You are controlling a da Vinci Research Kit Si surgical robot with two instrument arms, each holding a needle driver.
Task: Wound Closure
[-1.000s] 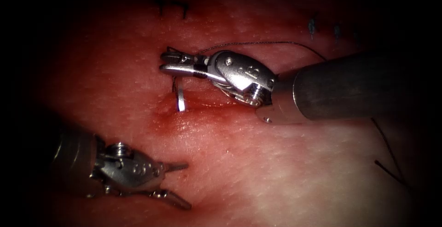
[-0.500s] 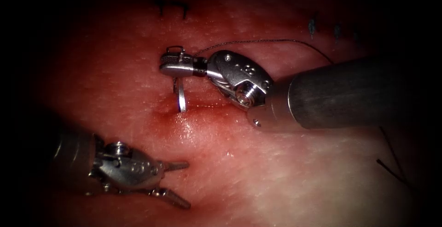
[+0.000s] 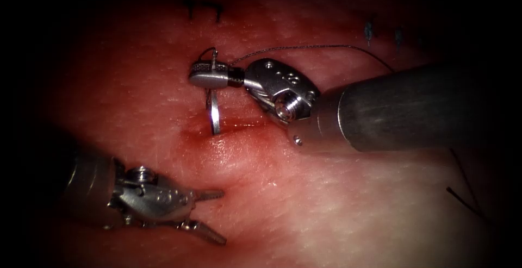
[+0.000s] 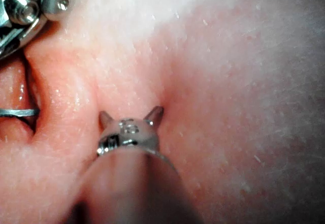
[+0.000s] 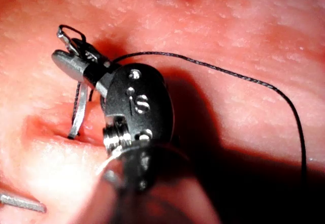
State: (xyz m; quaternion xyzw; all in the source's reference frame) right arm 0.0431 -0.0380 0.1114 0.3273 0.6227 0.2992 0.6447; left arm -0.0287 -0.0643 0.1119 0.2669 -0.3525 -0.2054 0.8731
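over the last second rolled at the wrist, right tool [image 3: 209, 75] clamped on needle [image 3: 215, 114] near its thread [image 3: 304, 48] end, tip sunk deeper into tissue [image 3: 326, 203] at the cut [image 3: 239, 126]; left tool [image 3: 209, 217] idle, splayed, empty.

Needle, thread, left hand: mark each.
needle [image 3: 215, 114]: endoscope view, on the flat shaft below the right tool.
thread [image 5: 223, 70]: right wrist view, on its arc over the tissue.
left hand [image 3: 209, 216]: endoscope view, midway between its spread tips.
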